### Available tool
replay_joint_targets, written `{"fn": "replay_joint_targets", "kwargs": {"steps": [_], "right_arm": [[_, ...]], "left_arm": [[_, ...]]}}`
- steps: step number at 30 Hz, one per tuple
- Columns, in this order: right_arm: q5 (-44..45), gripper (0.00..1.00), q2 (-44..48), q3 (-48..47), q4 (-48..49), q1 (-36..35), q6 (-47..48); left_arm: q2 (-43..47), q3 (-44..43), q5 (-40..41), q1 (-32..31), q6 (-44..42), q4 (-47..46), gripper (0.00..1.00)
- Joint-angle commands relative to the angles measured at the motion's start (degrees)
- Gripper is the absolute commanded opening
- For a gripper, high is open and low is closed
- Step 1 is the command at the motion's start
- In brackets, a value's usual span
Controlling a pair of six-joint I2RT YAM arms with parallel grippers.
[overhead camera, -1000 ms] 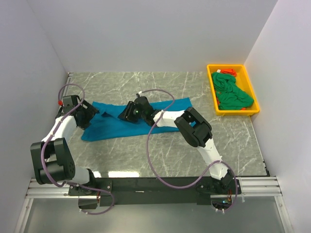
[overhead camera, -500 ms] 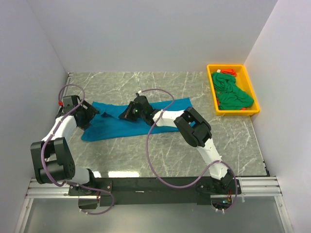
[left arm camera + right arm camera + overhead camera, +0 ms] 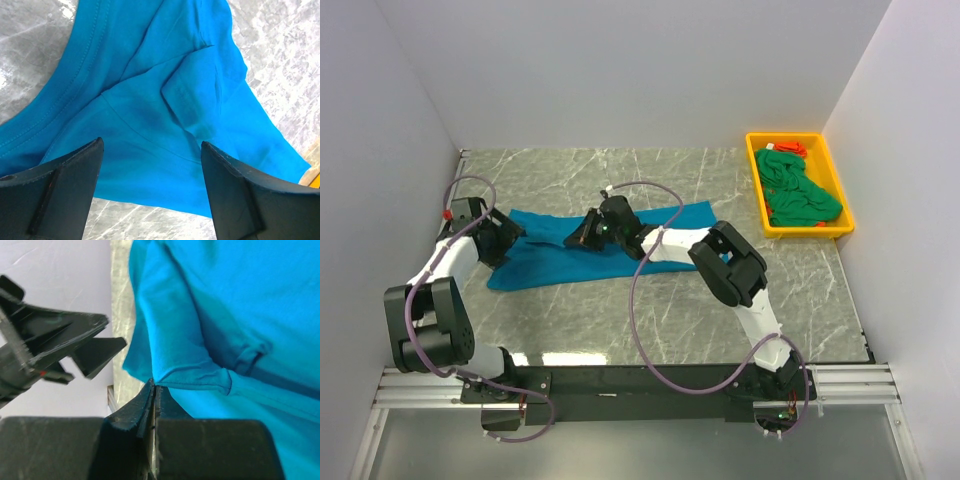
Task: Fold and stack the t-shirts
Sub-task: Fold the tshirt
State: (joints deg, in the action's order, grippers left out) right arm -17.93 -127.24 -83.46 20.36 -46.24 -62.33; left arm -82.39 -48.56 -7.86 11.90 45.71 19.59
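Observation:
A teal-blue t-shirt lies spread across the left and middle of the table. My left gripper is open just above its left end; the cloth lies between and beyond the fingertips. My right gripper is shut on a folded edge of the teal shirt near its middle, with the cloth pinched at the tips. The left gripper's fingers show beyond it. A bright green t-shirt and a small red-orange piece lie crumpled in the yellow bin.
The yellow bin stands at the back right against the right wall. White walls close in the left, back and right sides. Purple cables loop from both arms over the table. The marble table stretches in front of the shirt.
The right arm's elbow has swung a little to the right and its gripper has closed on the teal shirt. The left arm has hardly moved.

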Motion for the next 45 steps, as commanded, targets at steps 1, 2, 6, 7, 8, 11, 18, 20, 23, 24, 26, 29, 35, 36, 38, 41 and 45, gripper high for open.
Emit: {"fn": "replay_joint_targets", "kwargs": {"steps": [1, 2, 6, 7, 8, 11, 18, 20, 23, 24, 26, 29, 35, 36, 38, 41, 45], "right_arm": [[-1.14, 0.00, 4.54, 0.49, 1.61, 0.18, 0.19], [-1.57, 0.00, 4.11, 0.58, 1.70, 0.18, 0.19], [-2.54, 0.00, 2.79, 0.14, 1.79, 0.18, -0.16], [-2.63, 0.00, 2.53, 0.05, 2.05, 0.27, -0.17], [-2.72, 0.00, 2.26, -0.12, 2.14, 0.27, -0.25], [-2.81, 0.00, 1.56, -1.08, 1.09, 0.27, 0.36], [-3.69, 0.00, 0.15, -0.92, 2.05, 0.97, -0.51], [-4.04, 0.00, -0.20, -0.57, 2.67, 1.06, -1.04], [-4.30, 0.00, -0.64, -0.47, 3.02, 1.15, -1.13], [-4.30, 0.00, -0.64, -0.65, 2.93, 1.15, -0.96], [-4.48, 0.00, -0.90, -0.74, 2.84, 1.24, -0.87], [-4.57, 0.00, -0.99, -0.65, 3.11, 1.41, -0.96], [-4.48, 0.00, -1.26, -0.47, 1.70, 1.41, -0.25], [-4.39, 0.00, -1.34, -0.47, 1.35, 1.41, -0.17], [-3.78, 0.06, -1.52, -0.30, -0.23, 1.33, 0.45], [-3.16, 0.24, -2.22, -1.88, -5.05, 1.41, 2.64], [-3.51, 0.35, -1.35, -3.29, -10.68, 1.41, 6.51]], "left_arm": [[-0.31, -0.84, -2.07, -0.12, -0.10, -1.49, 0.84], [-0.58, -0.49, -2.68, -0.21, 0.08, -1.84, 0.84], [-2.42, 0.48, -6.64, -0.21, 3.49, -4.91, 0.84], [-2.95, 0.57, -7.69, -0.21, 4.29, -6.14, 0.85], [-3.74, 0.91, -8.57, -0.21, 5.17, -7.02, 0.85], [-6.02, 0.48, -10.07, -0.47, 7.81, -9.92, 0.86], [-12.52, -4.96, -8.58, -1.53, 9.39, -9.49, 0.82], [-14.02, -6.11, -8.32, -1.70, 9.48, -9.40, 0.80], [-15.16, -6.46, -8.75, -1.79, 10.09, -9.84, 0.78], [-15.26, -6.46, -8.84, -2.05, 10.53, -10.19, 0.78], [-15.17, -6.38, -9.10, -2.32, 10.97, -10.46, 0.77], [-13.16, -6.81, -7.45, -2.85, 11.41, -8.53, 0.77], [-6.56, -6.55, 2.05, -3.29, 12.73, -3.60, 0.77], [-6.03, -6.55, 2.93, -3.37, 12.65, -3.60, 0.76], [-4.98, -6.82, 3.81, -3.29, 12.47, -3.60, 0.76], [-4.62, -7.69, 3.38, -3.55, 11.68, -3.60, 0.76], [-4.53, -9.10, 2.67, -5.31, 8.87, -4.30, 0.76]]}}
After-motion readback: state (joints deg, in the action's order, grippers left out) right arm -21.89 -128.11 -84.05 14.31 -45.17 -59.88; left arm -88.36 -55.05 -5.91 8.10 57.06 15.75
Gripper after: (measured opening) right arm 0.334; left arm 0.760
